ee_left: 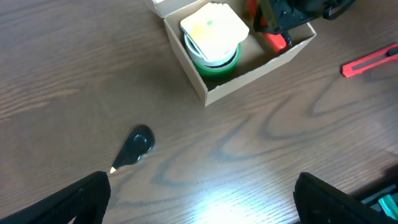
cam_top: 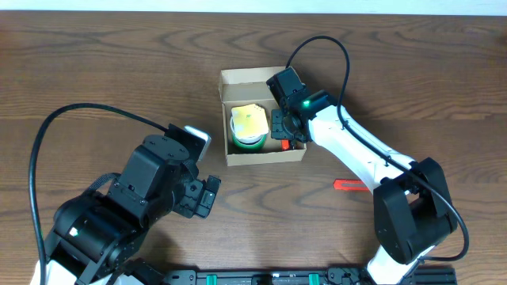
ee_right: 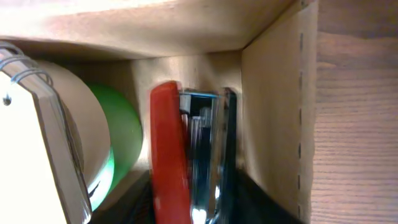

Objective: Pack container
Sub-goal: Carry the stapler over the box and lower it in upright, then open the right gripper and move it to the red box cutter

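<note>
The left gripper hovers over the wooden table, its 2 fingers spread wide and empty. At mid-table sits the open tan cardboard box, holding a green tape roll capped by a pale yellow spiral notepad, then a red and silver stapler. The right gripper reaches in over the stapler; its grip cannot be told. Further right lies a red utility knife

Dark brown wood-grain table
</note>
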Tool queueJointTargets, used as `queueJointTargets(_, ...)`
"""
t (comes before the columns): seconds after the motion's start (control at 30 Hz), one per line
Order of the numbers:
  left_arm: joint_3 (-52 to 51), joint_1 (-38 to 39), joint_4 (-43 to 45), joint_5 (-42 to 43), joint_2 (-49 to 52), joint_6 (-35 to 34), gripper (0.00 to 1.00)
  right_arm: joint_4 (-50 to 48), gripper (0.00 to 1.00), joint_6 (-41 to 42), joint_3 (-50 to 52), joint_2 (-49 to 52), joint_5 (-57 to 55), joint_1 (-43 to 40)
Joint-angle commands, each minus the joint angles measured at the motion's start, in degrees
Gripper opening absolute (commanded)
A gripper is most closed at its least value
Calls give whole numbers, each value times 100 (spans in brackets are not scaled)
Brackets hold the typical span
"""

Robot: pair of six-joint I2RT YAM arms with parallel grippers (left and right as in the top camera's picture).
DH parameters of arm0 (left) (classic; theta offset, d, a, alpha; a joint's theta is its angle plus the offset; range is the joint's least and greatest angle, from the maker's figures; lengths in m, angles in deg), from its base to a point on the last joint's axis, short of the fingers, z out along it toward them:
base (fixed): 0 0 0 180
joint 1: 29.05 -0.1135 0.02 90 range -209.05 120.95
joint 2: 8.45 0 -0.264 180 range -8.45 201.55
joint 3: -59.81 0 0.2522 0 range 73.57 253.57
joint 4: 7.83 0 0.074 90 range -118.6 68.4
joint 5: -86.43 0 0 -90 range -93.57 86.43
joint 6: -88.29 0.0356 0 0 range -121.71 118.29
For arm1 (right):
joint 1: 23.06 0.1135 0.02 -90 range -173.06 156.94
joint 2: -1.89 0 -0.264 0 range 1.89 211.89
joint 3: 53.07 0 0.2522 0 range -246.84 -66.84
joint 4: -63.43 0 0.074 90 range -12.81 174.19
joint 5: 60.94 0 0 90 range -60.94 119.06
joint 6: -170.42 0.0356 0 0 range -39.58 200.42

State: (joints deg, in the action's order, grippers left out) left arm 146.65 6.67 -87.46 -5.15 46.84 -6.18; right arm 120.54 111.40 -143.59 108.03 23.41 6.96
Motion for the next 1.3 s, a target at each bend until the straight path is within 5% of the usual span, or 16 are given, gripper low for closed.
queueJointTargets(0.0, -24, -17, -17, -46, -28, 20, 95, -31, 43, 24, 9, 37, -101, 48)
queueJointTargets(0.7, -24, -17, -17, -46, -28, 20, 95, 879, 43, -179, -820, -811, -59, -7)
queueJointTargets(0.97, -24, -17, -17, -46, -28, 20, 96, 1132, 54, -1552, -955, -2210, -59, -415)
queueJointTargets(1.27, -24, -17, -17, -46, -28, 20, 95, 2490, 65, -3202, -949, -2870, -52, -1147)
